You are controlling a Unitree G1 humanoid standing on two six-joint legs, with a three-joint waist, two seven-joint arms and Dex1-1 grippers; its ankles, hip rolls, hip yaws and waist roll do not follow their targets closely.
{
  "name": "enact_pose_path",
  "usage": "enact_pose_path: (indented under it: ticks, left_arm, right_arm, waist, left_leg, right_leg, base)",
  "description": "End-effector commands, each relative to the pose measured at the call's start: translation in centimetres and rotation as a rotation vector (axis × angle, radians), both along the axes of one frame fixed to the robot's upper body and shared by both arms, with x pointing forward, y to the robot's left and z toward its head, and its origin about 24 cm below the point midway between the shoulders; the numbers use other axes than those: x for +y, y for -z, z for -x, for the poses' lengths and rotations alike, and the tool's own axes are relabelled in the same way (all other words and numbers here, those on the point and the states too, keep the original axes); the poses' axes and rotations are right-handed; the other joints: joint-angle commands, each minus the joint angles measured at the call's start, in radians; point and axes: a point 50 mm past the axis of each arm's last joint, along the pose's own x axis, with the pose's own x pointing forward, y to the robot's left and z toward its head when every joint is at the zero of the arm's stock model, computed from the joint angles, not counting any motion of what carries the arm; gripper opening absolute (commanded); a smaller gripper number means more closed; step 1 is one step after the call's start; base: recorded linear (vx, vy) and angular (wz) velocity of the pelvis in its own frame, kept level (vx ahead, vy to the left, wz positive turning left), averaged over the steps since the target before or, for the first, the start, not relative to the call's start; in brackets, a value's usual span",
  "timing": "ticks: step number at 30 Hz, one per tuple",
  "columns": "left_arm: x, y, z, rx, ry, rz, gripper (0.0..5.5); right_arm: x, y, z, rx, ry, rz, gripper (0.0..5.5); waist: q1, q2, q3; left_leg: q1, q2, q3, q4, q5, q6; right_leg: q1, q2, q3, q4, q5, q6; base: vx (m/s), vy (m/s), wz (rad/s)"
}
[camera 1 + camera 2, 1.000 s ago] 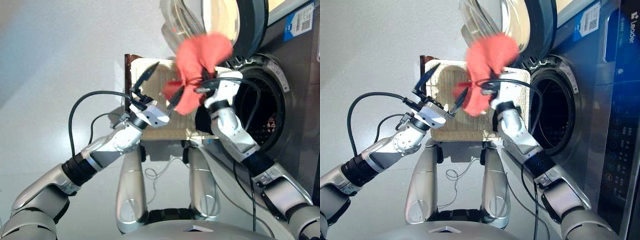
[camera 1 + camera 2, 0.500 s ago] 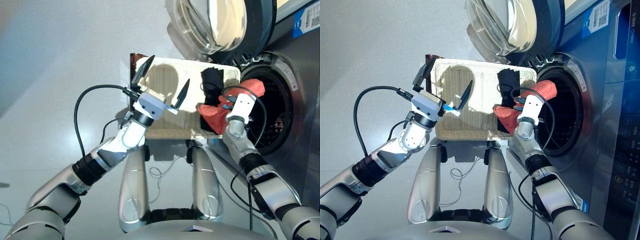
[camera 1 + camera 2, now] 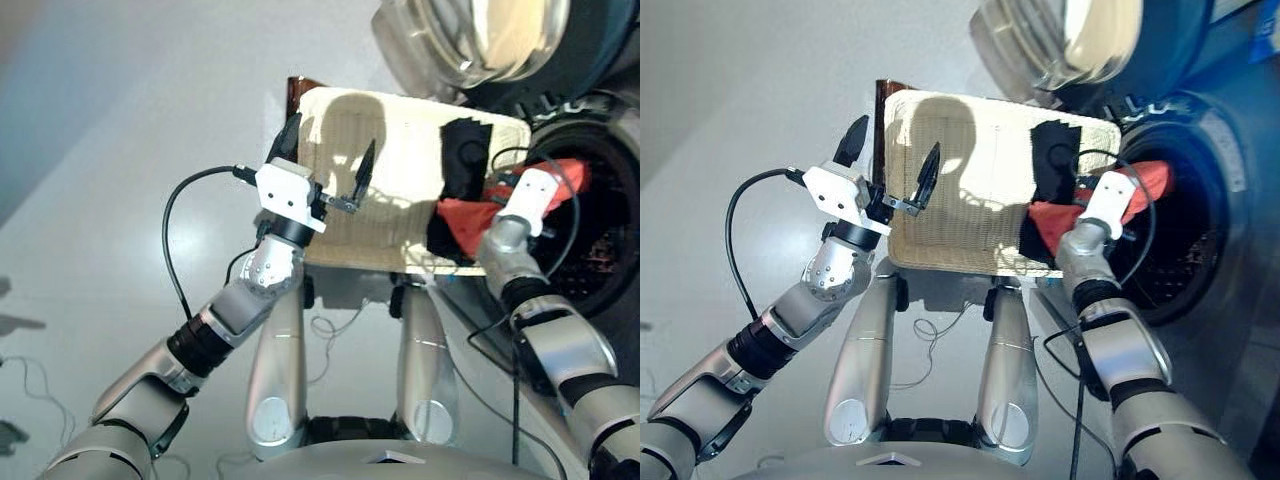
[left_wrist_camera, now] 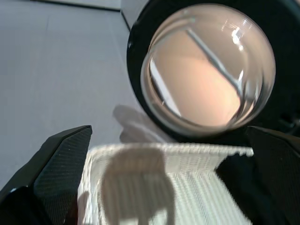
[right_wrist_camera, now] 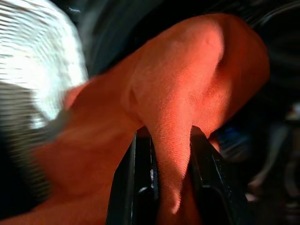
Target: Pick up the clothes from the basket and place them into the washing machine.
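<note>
The right gripper (image 5: 171, 154) pinches the red garment (image 5: 187, 84), a crumpled coral bundle at the drum mouth (image 3: 600, 250) at frame right. A black garment (image 3: 462, 160) lies in the basket (image 3: 390, 140). The left gripper (image 3: 325, 165) hangs open, empty, over the basket.

- Your head cameras look steeply down; basket (image 3: 400, 200) at 12 o'clock.
- Left wrist camera shares it (image 4: 164, 187).
- Right wrist camera sits tight against coral garment (image 5: 178, 108).

The soft matt coral-red cloth garment (image 5: 178, 93) contrasts with the rough cream-white woven wicker basket (image 3: 400, 160) and the glossy clear bubble door (image 4: 208, 70).
</note>
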Motion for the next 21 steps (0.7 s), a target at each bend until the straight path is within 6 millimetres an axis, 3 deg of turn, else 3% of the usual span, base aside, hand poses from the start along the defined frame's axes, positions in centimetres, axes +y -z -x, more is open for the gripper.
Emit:
enact_pose_path:
  ticks: [1,4,10,16,21]
  left_arm:
    - [-0.3,-2.5,2.2,-0.138,0.072,0.071,5.50]
    - [0.2,-2.8,2.2,-0.160,0.047,0.057,5.50]
    - [0.8,-3.4,2.4,-0.191,0.024,0.046,5.50]
    - [1.6,-3.6,2.3,-0.201,-0.006,0.031,5.50]
    - [2.3,-3.9,2.2,-0.203,-0.031,0.029,5.50]
  right_arm:
    - [-5.8,-2.9,2.8,-0.045,0.241,0.074,0.00]
    - [-7.5,-3.9,3.7,-0.041,0.296,0.095,0.00]
    - [-11.4,-5.4,6.7,-0.032,0.452,0.092,0.00]
    - [-14.1,-6.0,9.6,-0.122,0.593,-0.036,0.00]
    - [-15.8,-5.9,11.8,-0.089,0.662,-0.051,0.00]
  waist:
    - [-0.009,0.060,-0.016]
    - [-0.013,0.060,-0.016]
    - [-0.020,0.056,-0.016]
    - [-0.024,0.053,-0.016]
    - [-0.032,0.043,-0.016]
  left_leg:
    - [-0.056,-0.010,0.019,0.169,-0.145,-0.040]
    - [-0.113,-0.007,0.017,0.223,-0.164,-0.040]
    - [-0.208,-0.003,0.003,0.291,-0.180,-0.043]
    - [-0.248,0.001,-0.001,0.302,-0.180,-0.047]
    - [-0.250,0.004,0.000,0.294,-0.177,-0.048]
  right_leg:
    - [-0.126,0.022,0.064,0.020,0.071,-0.023]
    - [-0.190,0.026,0.076,0.083,0.052,-0.033]
    - [-0.287,0.029,0.073,0.165,0.025,-0.041]
    - [-0.329,0.030,0.072,0.177,0.023,-0.042]
    - [-0.332,0.034,0.073,0.169,0.025,-0.040]
  base:
    - [-0.029,-0.011,0.259]
    - [-0.026,-0.013,0.267]
    - [-0.006,-0.005,0.029]
    - [0.000,0.000,0.000]
    - [0.000,0.000,0.000]
